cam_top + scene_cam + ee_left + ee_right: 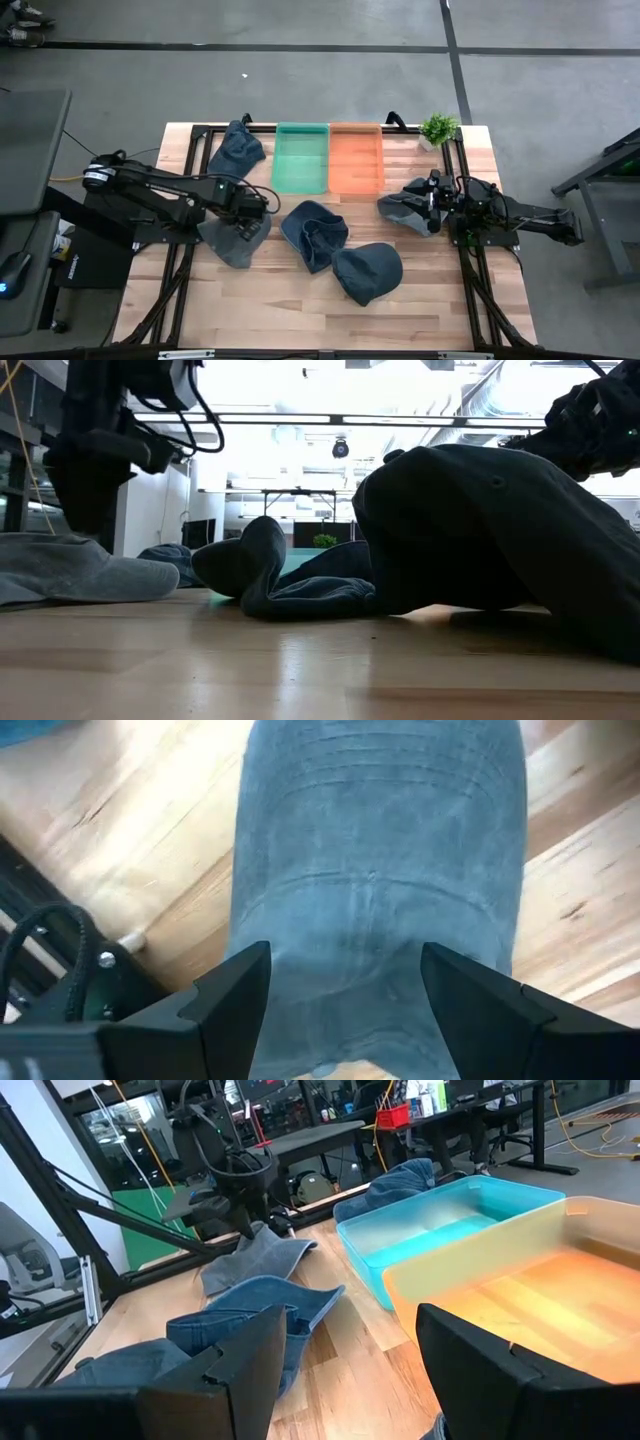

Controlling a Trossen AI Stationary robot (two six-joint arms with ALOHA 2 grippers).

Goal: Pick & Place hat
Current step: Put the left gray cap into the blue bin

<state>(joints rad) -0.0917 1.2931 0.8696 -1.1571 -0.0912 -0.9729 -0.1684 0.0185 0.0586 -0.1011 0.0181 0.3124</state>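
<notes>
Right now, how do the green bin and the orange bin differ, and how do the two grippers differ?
The green bin sits on the left arm's side, the orange bin beside it on the right arm's side; they touch, and neither holds a hat. The left gripper hangs open directly over a grey hat; the right gripper is open too but faces the bins with nothing between its fingers. Both bins share shape and size.

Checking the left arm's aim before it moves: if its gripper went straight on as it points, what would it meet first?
Probably the grey denim hat lying on the wooden table: it fills the view between the left gripper's open jaws.
</notes>
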